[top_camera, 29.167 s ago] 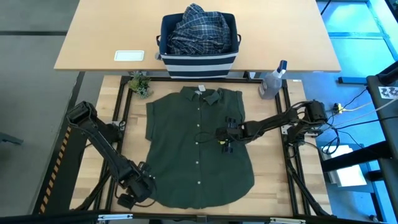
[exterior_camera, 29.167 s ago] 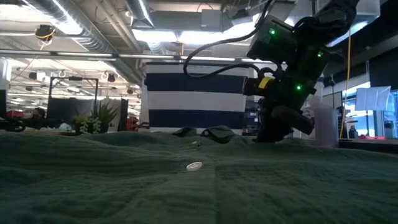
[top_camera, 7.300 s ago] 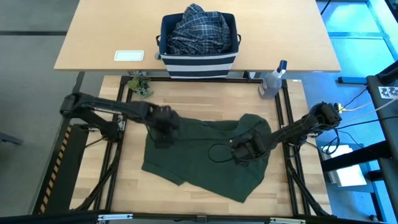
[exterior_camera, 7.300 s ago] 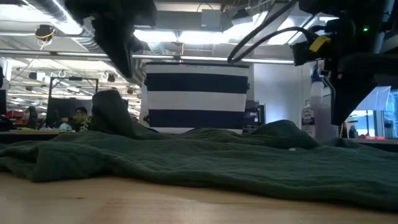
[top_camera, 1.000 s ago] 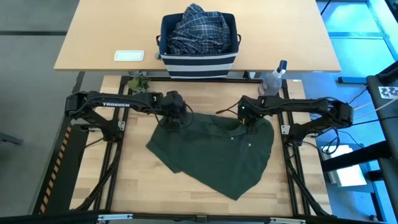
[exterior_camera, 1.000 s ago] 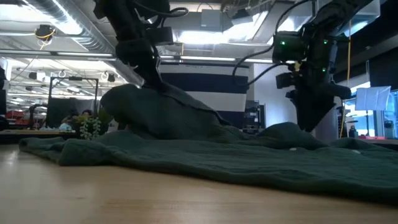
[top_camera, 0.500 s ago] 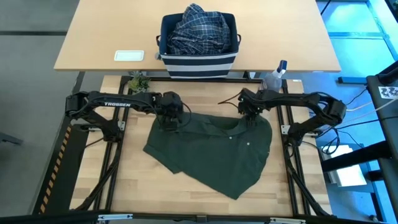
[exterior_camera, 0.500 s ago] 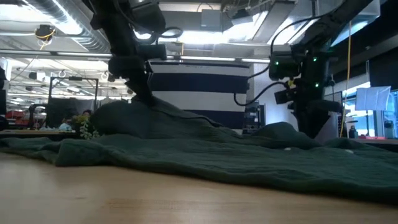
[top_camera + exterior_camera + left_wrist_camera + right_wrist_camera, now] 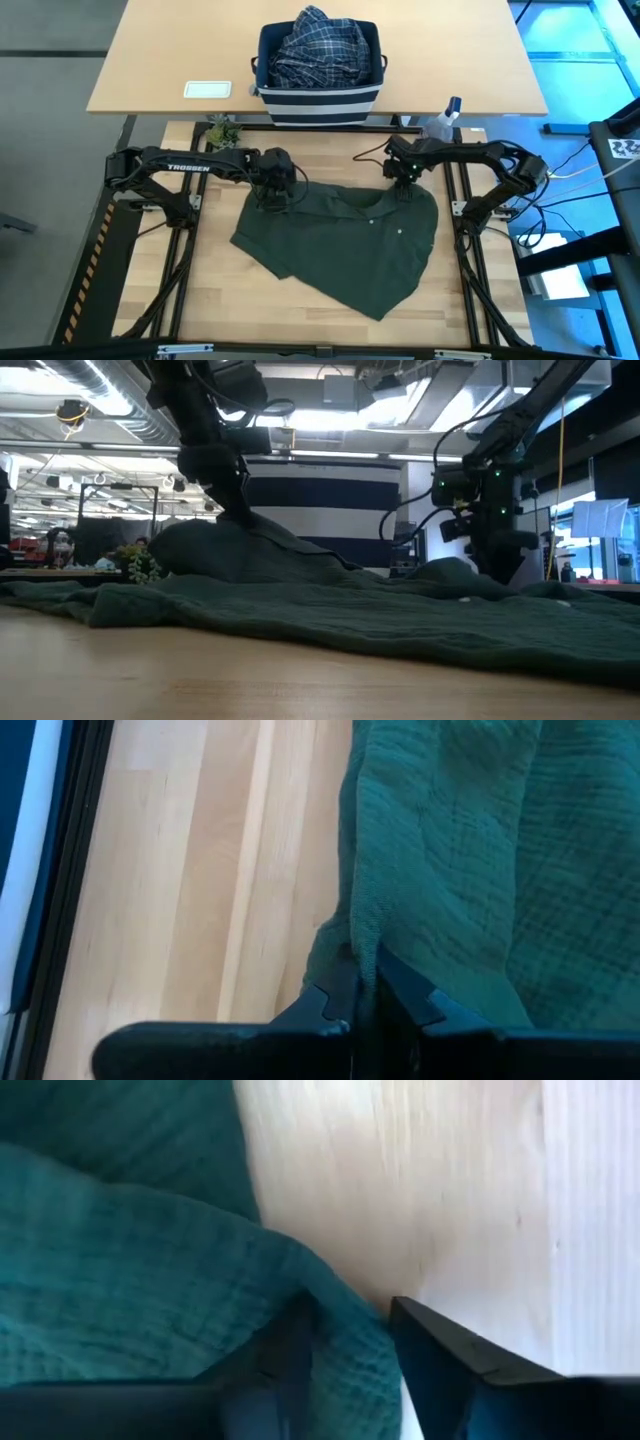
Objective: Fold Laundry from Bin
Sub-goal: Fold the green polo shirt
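1. Right now, both tools need to lift together and evenly, or the olive-green garment will skew.
2. Left tool is pinched tight on the cloth's edge at ten o'clock of the garment.
3. Right tool straddles a fold at two o'clock, jaws half apart around it; I'd close fully before pulling.
4. Garment lies crumpled mid-counter, crinkly and limp; plaid shirt sits in the bin at twelve.

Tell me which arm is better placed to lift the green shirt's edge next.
Left. The left gripper is shut on the green shirt; the right gripper only straddles a fold.
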Action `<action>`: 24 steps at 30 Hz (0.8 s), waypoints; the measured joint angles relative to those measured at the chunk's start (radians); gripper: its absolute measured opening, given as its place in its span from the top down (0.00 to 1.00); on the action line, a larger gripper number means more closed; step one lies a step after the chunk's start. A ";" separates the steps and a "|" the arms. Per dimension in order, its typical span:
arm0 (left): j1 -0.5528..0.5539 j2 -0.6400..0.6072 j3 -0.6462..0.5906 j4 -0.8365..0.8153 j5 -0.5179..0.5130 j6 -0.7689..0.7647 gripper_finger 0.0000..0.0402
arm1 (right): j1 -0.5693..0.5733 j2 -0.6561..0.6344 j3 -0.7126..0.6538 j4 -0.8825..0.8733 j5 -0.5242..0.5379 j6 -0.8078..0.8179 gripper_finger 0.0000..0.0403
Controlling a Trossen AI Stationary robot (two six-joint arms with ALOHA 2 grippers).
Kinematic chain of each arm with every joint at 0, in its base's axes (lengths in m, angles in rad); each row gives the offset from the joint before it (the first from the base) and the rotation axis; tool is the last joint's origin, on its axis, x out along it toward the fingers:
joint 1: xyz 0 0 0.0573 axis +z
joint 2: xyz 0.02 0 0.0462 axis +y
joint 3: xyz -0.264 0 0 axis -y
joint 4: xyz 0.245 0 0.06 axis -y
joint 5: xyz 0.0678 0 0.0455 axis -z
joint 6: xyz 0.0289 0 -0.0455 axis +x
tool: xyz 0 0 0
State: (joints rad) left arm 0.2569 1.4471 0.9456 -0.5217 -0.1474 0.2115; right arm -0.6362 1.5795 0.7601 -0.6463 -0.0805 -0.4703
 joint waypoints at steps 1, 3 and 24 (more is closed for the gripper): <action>0.000 0.000 0.000 0.000 0.000 0.000 0.97 | 0.000 0.000 0.000 0.001 0.015 -0.004 0.67; 0.000 0.000 0.000 0.000 0.001 0.000 0.97 | 0.001 -0.002 0.004 0.002 0.038 -0.008 0.71; 0.004 0.000 0.000 -0.001 -0.109 0.014 0.97 | 0.002 -0.014 0.176 -0.234 0.186 0.131 0.99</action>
State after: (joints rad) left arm 0.2611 1.4471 0.9458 -0.5224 -0.2565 0.2251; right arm -0.6346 1.5659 0.9360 -0.8804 0.1057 -0.3394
